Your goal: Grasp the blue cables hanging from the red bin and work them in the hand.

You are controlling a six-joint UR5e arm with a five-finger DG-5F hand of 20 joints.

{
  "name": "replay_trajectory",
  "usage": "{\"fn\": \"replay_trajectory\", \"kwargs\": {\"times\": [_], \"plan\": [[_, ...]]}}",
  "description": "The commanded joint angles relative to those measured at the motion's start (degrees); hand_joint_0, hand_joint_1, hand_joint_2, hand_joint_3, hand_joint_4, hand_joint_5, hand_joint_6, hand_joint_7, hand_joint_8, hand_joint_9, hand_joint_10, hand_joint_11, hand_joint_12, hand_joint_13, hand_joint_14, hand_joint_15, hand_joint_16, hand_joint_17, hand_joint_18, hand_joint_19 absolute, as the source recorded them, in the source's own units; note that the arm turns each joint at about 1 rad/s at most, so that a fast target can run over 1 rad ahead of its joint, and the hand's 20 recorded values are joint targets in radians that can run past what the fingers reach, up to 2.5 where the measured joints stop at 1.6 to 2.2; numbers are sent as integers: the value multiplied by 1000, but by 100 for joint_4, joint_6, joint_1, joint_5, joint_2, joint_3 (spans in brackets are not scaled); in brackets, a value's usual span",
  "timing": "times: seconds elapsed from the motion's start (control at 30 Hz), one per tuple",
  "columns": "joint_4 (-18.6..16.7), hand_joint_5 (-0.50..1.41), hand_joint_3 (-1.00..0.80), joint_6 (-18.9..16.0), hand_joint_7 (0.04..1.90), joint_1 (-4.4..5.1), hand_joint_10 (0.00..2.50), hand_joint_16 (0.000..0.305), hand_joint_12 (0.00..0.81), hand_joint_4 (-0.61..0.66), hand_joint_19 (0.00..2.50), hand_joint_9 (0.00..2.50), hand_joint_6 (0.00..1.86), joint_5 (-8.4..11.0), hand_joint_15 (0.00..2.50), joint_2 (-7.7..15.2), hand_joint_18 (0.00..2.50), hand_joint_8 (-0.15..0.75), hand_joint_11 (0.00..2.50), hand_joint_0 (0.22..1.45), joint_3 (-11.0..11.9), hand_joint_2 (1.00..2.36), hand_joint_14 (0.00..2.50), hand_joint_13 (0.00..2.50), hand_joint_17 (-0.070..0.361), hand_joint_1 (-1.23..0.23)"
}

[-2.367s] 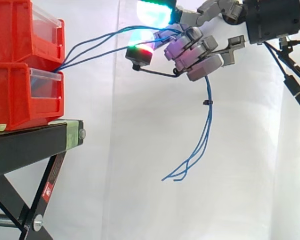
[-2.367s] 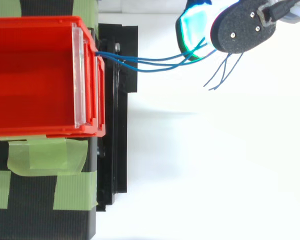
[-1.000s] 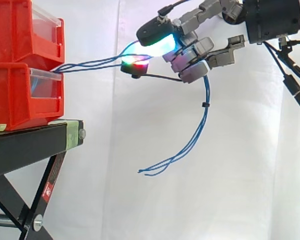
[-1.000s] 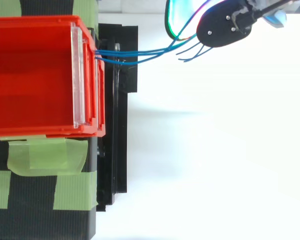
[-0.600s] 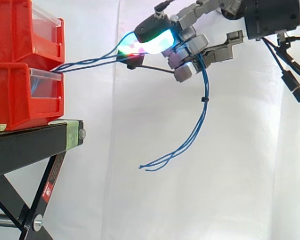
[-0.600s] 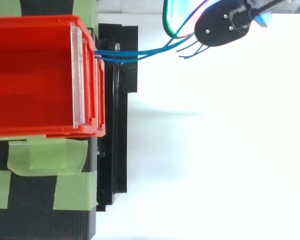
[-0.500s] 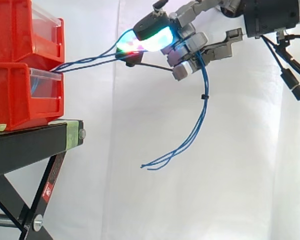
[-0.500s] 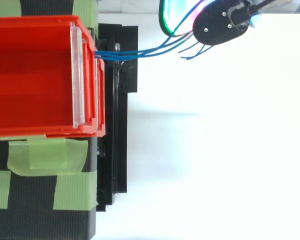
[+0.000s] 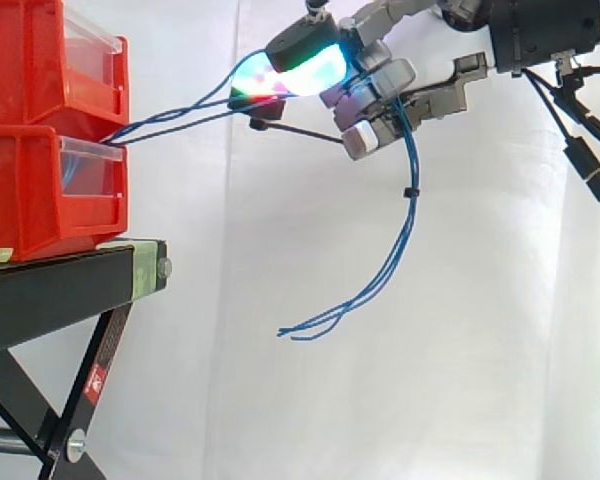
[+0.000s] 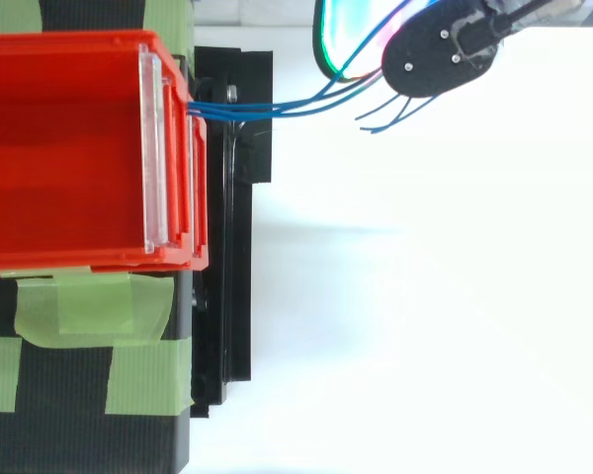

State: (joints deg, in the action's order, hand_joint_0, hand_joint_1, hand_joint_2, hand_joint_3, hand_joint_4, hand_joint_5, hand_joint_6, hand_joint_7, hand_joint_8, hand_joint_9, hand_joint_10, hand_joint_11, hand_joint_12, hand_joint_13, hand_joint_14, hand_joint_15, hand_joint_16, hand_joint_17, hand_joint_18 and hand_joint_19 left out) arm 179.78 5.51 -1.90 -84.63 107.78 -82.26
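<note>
Thin blue cables (image 9: pixel 180 111) run from the gap between two stacked red bins (image 9: pixel 50 130) up and right into my hand (image 9: pixel 380 80). The hand is curled round them, with a glowing cyan and green pad (image 9: pixel 310 65) on top and a red-lit pad below. Past the hand the cables (image 9: pixel 405 210) hang down, tied by a small black band, and their loose ends (image 9: pixel 305 330) curve left in mid-air. In the top view the cables (image 10: pixel 267 107) leave the bin front (image 10: pixel 158 148) toward the hand (image 10: pixel 440 49) at the upper edge.
The red bins rest on a black stand (image 9: pixel 70 280) with green tape (image 10: pixel 89 316) on its top. A white curtain hangs behind. The arm's black wrist (image 9: pixel 550 35) enters from the upper right.
The hand has risen and closed tighter on the cables, drawing them straighter from the bin. The hanging ends swung left and upward.
</note>
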Motion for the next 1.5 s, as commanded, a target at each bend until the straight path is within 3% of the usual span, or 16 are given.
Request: {"fn": "replay_trajectory", "kwargs": {"times": [0.0, 0.53, 0.67, 0.87, 1.17, 1.47], "plan": [[13, 342, 401, -235, 1324, 5, 2500, 55, 447, 73, 1098, 447, 218, -10, 1114, 6, 715, 357, 2317, 1385, 0, 1005, 2500, 593, 124, -703], [13, 357, 375, -270, 1327, -13, 2500, 54, 446, 68, 1089, 456, 214, -150, 1099, -56, 712, 359, 2320, 1386, 17, 1006, 2500, 596, 122, -699], [57, 358, 374, -77, 1327, -30, 2500, 54, 440, 77, 1092, 456, 215, -185, 1104, -56, 713, 358, 2297, 1385, 176, 1006, 2500, 594, 122, -699], [540, 358, 365, -50, 1330, -39, 2500, 54, 446, 70, 1089, 460, 214, -203, 1105, -56, 716, 359, 2317, 1383, 457, 1006, 2500, 599, 121, -699], [936, 361, 351, -33, 1332, -39, 2500, 54, 440, 83, 1102, 459, 211, -212, 1093, -56, 724, 360, 2296, 1380, 782, 1007, 2500, 601, 121, -699], [1349, 365, 341, -59, 1338, -30, 2500, 54, 444, 81, 1099, 463, 203, -203, 1094, -73, 726, 360, 2292, 1378, 914, 1007, 2500, 603, 121, -700]]}}
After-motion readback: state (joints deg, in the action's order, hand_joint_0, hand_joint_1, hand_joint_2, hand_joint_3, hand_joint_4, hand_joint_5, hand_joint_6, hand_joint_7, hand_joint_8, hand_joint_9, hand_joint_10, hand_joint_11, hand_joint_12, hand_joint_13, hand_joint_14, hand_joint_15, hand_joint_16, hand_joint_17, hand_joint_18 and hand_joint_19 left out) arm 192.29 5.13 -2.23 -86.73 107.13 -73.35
